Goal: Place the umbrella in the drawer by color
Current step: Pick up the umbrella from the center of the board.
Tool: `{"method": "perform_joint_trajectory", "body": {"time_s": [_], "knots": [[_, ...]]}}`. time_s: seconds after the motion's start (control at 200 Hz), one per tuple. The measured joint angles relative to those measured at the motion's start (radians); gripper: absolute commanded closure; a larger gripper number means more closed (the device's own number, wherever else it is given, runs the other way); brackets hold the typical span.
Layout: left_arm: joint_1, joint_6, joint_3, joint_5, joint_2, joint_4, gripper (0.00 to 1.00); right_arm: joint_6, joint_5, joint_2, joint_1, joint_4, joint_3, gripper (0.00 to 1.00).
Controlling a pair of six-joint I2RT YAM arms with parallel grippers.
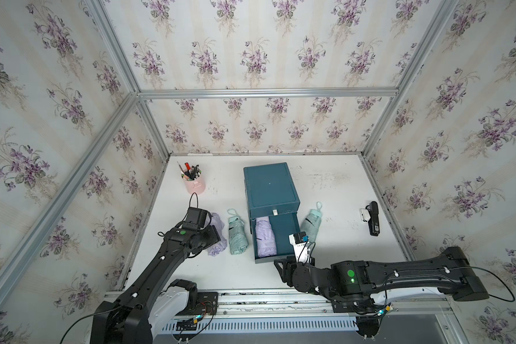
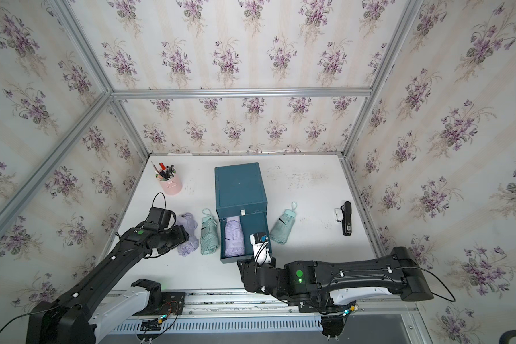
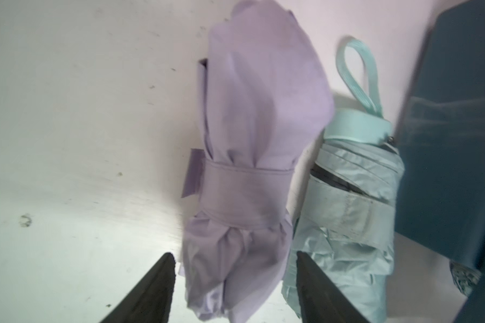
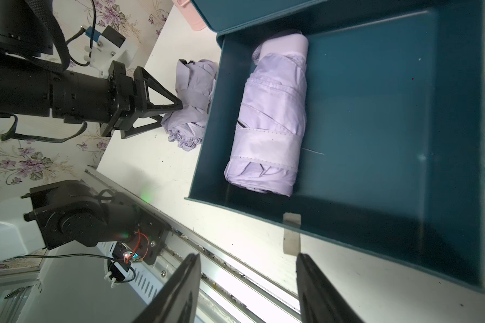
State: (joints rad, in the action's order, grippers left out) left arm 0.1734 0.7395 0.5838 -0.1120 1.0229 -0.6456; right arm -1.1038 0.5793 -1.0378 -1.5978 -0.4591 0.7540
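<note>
Crumpled matt cloth is seen on the lilac folded umbrella [image 3: 244,125] and the mint-green folded umbrella [image 3: 347,212]; the dark teal drawer cabinet [image 1: 270,187] is finished smooth and faintly glossy; the white worktop [image 1: 340,193] is scuffed.

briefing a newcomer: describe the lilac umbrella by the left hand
Find the teal drawer cabinet mid-table. Two umbrellas lie to its left; the lilac umbrella is the outer one, beyond the mint umbrella. Unlike its twin inside the open drawer, it lies on the table.

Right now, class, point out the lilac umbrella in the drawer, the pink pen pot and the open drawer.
lilac umbrella in the drawer [image 1: 265,236], in a top view, folded canopy.
pink pen pot [image 1: 198,183], in a top view, side wall.
open drawer [image 4: 389,112], right wrist view, bare floor.
</note>
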Motion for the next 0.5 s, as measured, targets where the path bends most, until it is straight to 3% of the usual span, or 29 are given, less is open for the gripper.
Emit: {"method": "perform_joint_trajectory", "body": {"time_s": [0.225,0.265,0.5], "knots": [[-0.012,-0.049,0.092,0.003,0.220,0.031,0.44,-0.001,0.018,-0.037,0.000,0.004,0.015,0.42],[-0.013,-0.055,0.092,-0.003,0.235,0.041,0.44,-0.001,0.018,-0.049,0.000,0.009,0.024,0.42],[-0.016,-0.084,0.048,-0.031,0.239,0.114,0.67,-0.021,0.013,-0.110,0.000,0.009,0.071,0.42]]}}
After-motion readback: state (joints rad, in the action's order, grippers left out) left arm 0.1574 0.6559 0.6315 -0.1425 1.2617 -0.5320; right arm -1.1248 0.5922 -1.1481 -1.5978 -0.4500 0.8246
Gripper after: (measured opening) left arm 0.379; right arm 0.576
